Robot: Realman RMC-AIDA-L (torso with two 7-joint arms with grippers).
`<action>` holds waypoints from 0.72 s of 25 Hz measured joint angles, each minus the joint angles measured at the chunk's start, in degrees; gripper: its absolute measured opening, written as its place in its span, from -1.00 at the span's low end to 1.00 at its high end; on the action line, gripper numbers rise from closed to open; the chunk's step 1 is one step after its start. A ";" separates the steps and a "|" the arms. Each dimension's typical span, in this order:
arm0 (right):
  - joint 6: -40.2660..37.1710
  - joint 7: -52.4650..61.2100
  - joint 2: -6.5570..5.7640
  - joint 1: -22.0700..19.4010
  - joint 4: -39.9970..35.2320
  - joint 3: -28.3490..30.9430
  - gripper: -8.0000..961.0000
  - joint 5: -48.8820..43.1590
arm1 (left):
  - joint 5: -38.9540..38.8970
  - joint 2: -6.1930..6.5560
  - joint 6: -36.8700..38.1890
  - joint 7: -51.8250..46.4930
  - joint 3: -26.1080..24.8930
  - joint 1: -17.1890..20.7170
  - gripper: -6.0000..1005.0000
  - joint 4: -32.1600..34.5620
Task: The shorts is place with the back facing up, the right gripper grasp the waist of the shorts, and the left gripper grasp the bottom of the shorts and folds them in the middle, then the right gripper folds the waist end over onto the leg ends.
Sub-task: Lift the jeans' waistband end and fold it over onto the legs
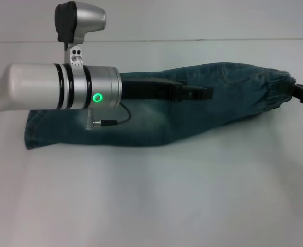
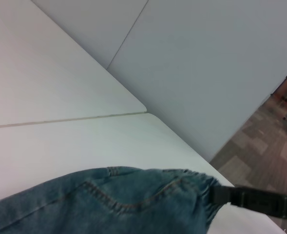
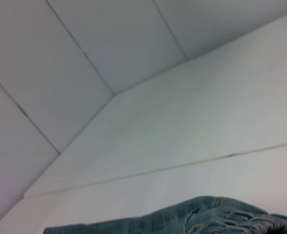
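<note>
White table (image 1: pixel 151 206), plain wall behind. We see the shorts (image 1: pixel 156 116) already doubled lengthwise into a narrow strip lying across the table's middle, waist (image 1: pixel 274 90) toward the right edge, leg ends (image 1: pixel 35 136) toward the left edge. Right gripper (image 1: pixel 295 91) sits at the waist, apparently pinching the band, likely ready to carry it over. Left gripper (image 1: pixel 195 93) reaches over the strip's middle with nothing in it; we cannot tell whether its fingers are spread. Probably just hovering there.
</note>
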 joint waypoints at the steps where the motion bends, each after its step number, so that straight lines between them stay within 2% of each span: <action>1: -0.24 -0.02 -0.06 -0.39 -0.49 0.03 -0.90 0.58 | -0.59 0.00 -0.69 0.00 0.98 -0.03 0.77 -0.10; 8: -1.40 0.35 -0.15 -1.51 -3.03 0.06 -0.90 1.83 | -4.60 -0.09 -5.84 -0.43 8.55 -0.12 0.77 -0.13; 18: -1.12 0.11 -0.04 -1.30 -3.01 0.06 -0.90 1.59 | -7.01 -0.09 -8.59 -0.36 10.55 -0.42 0.77 -1.37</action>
